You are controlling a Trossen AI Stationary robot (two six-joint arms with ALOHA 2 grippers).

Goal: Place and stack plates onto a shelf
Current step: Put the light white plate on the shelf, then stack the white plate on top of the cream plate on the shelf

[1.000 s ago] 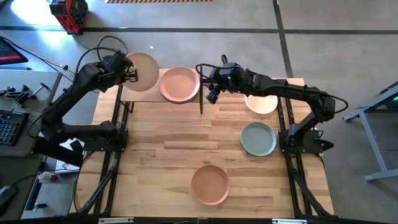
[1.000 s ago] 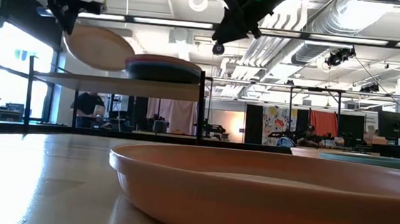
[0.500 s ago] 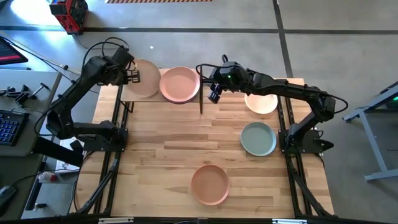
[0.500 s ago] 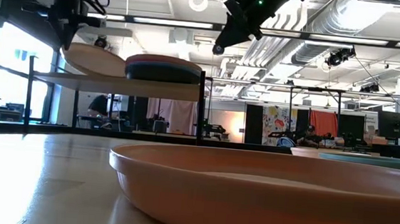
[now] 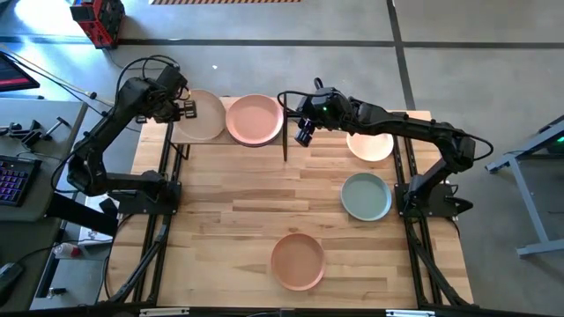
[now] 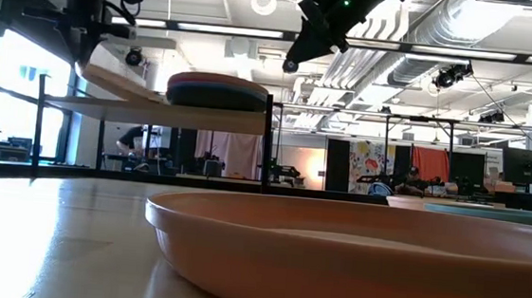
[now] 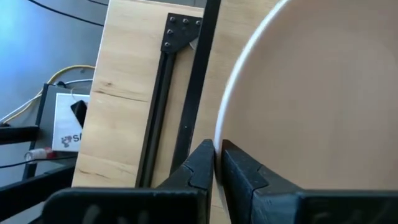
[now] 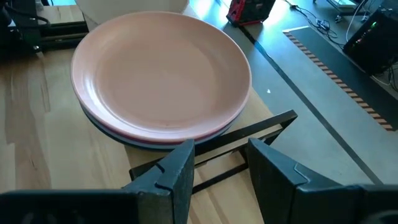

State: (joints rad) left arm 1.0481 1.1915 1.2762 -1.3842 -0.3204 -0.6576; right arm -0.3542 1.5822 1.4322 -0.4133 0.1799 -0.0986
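Observation:
The beige plate [image 5: 204, 115] [image 6: 124, 84] [image 7: 311, 93] sits tilted over the left half of the shelf [image 5: 182, 138] [image 6: 155, 113]. My left gripper [image 5: 186, 111] [image 6: 87, 57] [image 7: 217, 159] is shut on its left rim. To the right on the shelf stands a stack of plates with a pink one on top [image 5: 255, 119] [image 6: 216, 90] [image 8: 160, 78]. My right gripper [image 5: 302, 133] [image 6: 291, 61] [image 8: 221, 165] hangs open in the air above the shelf's right end, beside the stack, touching nothing. My left gripper pinches the beige plate's left rim [image 7: 216, 144] between its two fingers, one finger [image 7: 242, 174] on the plate's inner side and one outside. It comes from above and the table's left. The held edge is raised; the opposite edge [image 6: 158, 101] is down on the shelf board.
On the tabletop lie a cream plate [image 5: 370, 145], a sage green plate [image 5: 367, 195] and a peach-orange plate [image 5: 298, 260] [image 6: 352, 261] near the front edge. Black shelf posts [image 5: 285, 145] [image 6: 267, 140] stand at the shelf's ends. Bare wood spans the table's middle and left.
My left gripper has gone down toward the shelf's left half with the beige plate. The plate, held clear above the board before, now has its right edge on the shelf and its left edge still raised.

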